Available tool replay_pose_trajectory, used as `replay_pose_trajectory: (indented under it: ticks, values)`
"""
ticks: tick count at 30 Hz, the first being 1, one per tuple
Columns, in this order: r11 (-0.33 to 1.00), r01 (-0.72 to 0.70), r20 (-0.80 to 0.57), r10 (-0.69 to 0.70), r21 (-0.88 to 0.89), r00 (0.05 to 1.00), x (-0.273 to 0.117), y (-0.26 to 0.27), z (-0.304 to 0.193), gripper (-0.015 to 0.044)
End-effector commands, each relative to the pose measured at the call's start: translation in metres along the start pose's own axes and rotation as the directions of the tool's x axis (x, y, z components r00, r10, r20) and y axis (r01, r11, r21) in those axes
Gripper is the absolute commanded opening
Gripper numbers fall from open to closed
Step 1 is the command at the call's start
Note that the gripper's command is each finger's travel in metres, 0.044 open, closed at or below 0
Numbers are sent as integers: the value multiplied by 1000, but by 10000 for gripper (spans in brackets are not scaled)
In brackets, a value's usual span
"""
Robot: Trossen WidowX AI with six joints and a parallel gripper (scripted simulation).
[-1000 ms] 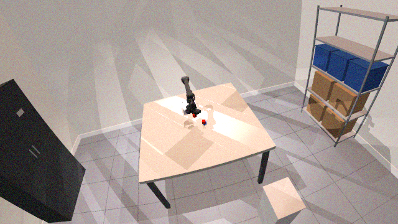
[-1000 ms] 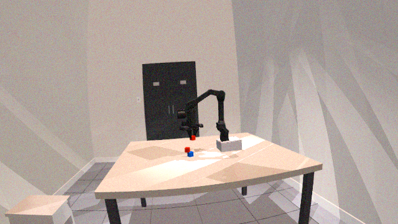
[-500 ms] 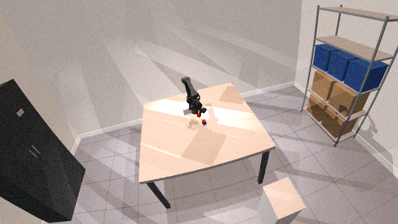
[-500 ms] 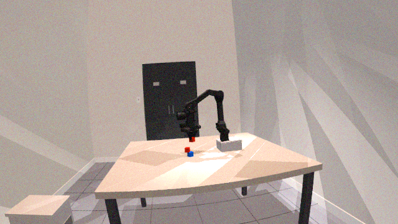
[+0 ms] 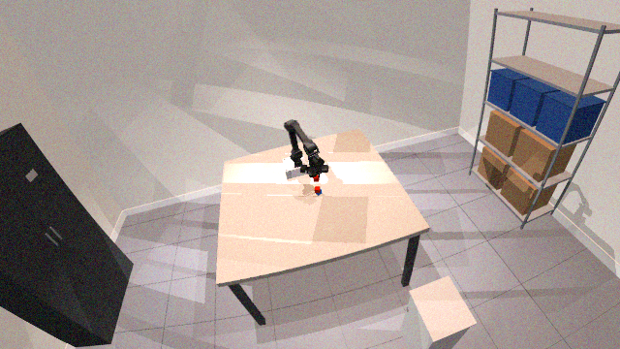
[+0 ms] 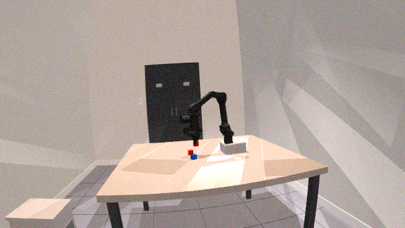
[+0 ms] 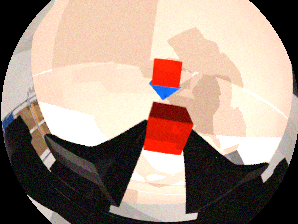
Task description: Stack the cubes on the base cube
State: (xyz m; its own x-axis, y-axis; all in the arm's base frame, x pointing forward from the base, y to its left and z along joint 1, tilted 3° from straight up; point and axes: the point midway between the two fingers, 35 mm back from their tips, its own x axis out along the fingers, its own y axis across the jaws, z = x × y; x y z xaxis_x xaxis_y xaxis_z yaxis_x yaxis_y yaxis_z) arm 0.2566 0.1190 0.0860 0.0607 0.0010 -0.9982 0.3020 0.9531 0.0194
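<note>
The claw [image 7: 170,137] is clamped on a red cube [image 7: 169,129] at frame centre, above a blue cube [image 7: 162,91] carrying another red cube [image 7: 166,74]. Lowering off-line could knock that placed cube, or close the gap between them.

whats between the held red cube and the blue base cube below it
Open air and the other red cube, already resting on the blue base cube. The gripper holds its red cube aloft; the exterior view shows this.
</note>
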Motion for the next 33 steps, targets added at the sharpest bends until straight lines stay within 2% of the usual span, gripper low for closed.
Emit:
replay_pose_trajectory:
  ticks: [1,12,26,33]
  values:
    - [999,0,7,0,-32,1000,0,4,0,105]
    - [999,0,7,0,-35,1000,29,4,-1,105]
    - [999,0,7,0,-35,1000,31,4,-1,105]
    - [999,0,7,0,-34,1000,48,5,0,105]
